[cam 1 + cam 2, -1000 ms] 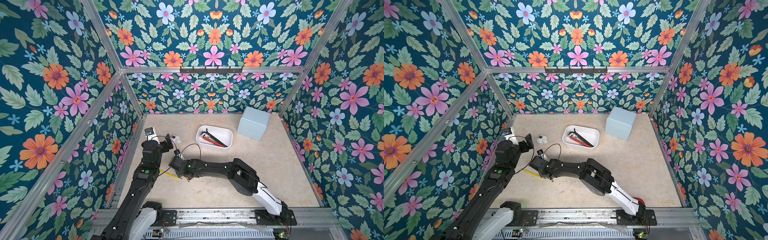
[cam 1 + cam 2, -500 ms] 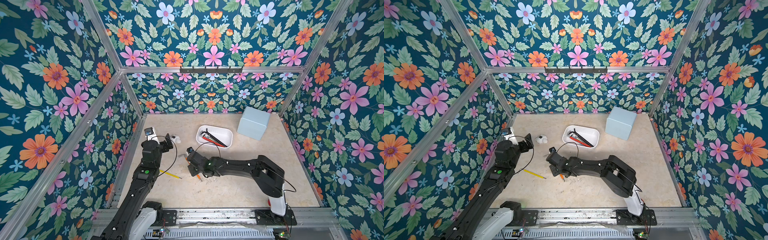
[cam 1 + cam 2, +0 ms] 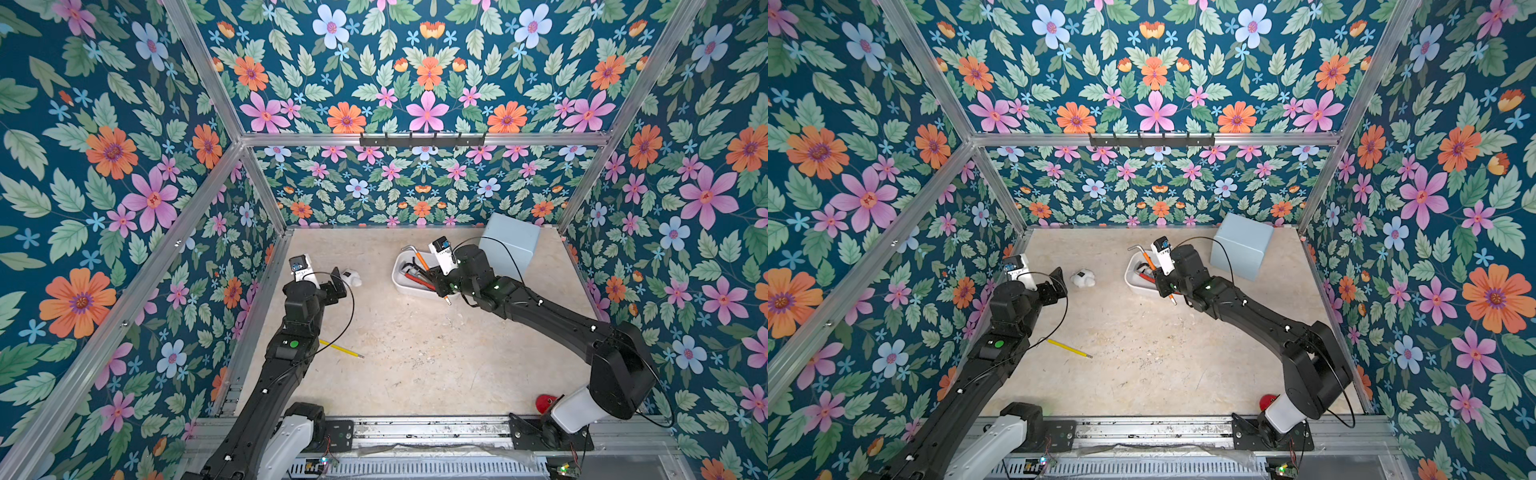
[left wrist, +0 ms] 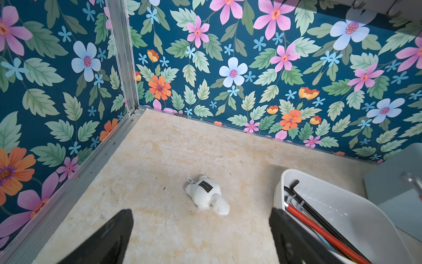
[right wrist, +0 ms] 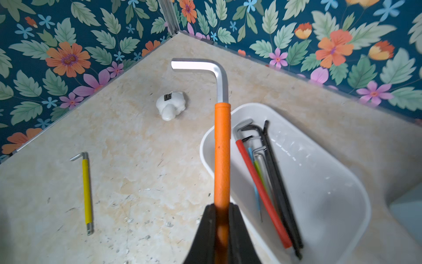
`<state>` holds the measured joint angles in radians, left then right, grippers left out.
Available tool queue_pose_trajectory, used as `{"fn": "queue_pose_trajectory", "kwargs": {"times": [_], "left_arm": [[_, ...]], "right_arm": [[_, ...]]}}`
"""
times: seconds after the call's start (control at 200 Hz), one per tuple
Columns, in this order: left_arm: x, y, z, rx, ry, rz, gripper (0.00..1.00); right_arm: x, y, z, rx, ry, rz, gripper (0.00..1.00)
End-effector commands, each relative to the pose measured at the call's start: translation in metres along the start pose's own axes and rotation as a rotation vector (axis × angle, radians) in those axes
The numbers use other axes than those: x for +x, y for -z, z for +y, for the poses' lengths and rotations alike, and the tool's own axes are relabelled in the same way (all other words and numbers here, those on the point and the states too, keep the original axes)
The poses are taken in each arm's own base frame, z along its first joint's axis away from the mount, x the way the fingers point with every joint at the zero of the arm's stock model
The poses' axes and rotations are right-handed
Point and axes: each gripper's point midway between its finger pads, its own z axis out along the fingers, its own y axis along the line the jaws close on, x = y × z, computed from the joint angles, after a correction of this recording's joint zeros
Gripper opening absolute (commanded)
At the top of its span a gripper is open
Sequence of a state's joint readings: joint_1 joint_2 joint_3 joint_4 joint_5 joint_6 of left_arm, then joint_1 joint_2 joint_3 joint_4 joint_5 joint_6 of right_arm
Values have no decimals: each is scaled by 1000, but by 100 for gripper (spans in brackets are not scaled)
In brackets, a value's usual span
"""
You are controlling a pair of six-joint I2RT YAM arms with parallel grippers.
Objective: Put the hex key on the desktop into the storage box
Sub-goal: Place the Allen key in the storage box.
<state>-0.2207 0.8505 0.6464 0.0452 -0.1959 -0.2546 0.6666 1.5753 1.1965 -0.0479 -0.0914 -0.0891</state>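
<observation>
The right arm reaches from its base at the near right edge. Its elbow is raised and its forearm stretches toward the far middle of the desktop (image 3: 415,365). The right gripper (image 5: 221,209) is closed narrow on the orange hex key (image 5: 222,148) and clamps it on the sleeve. The key hangs tilted in the air over the storage box (image 3: 398,276), with its bent silver end beyond the far rim and its lower tip past the near rim. Several other keys (image 5: 262,187), red and black among them, lie inside the box.

The left arm rises along the left wall with its wrist bent toward the far side. The left gripper (image 4: 201,216) stands wide apart and holds nothing, and it points at a white plush toy (image 4: 206,194) near it. A yellow hex key (image 3: 341,349) lies flat on the desktop, just beside the left arm.
</observation>
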Motion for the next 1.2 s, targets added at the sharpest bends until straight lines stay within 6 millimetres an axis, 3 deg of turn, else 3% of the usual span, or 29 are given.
{"fn": "queue_pose_trajectory", "kwargs": {"times": [0.0,0.095,0.115,0.33,0.595,0.805,1.01,1.1,1.195], "left_arm": [[-4,0,0,-5,-4,-15,99],[-4,0,1,-6,-4,-16,99],[-4,1,1,-6,-5,-16,99],[-4,0,1,-7,-6,-16,100],[-3,0,2,-13,-9,-14,99],[-5,1,2,-15,-10,-19,99],[-5,1,2,-12,-10,-18,99],[-6,2,1,-11,-10,-18,99],[-7,2,1,-12,-10,-18,99]], "right_arm": [[-10,-4,-14,-12,118,1,0],[-14,-12,-29,-17,139,-11,0],[-3,-23,-34,-21,138,12,0],[24,-68,-53,-42,181,92,0],[47,-110,-63,-48,185,204,0],[75,-124,-69,-33,174,272,0],[85,-126,-75,2,164,297,0],[82,-126,-78,17,156,292,22],[74,-123,-79,28,154,273,33]]}}
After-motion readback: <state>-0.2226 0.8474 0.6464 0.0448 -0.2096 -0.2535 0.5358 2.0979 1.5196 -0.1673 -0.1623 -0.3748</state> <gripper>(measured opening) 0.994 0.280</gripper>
